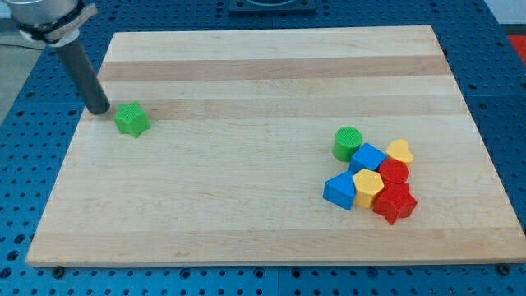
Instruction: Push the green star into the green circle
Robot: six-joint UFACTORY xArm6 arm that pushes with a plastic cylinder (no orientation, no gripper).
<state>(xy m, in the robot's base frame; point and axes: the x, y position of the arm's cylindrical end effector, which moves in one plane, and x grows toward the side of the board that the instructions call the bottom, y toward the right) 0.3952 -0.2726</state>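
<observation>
The green star (131,120) lies on the wooden board near its left edge. My tip (99,109) rests on the board just left of the star, a small gap apart from it. The green circle (348,143) stands far to the view's right, at the upper left of a cluster of blocks.
The cluster next to the green circle holds a blue cube (369,157), a yellow heart (399,151), a red block (394,172), a yellow hexagon (366,187), a blue block (339,191) and a red star (395,202). The wooden board (263,74) lies on a blue perforated table.
</observation>
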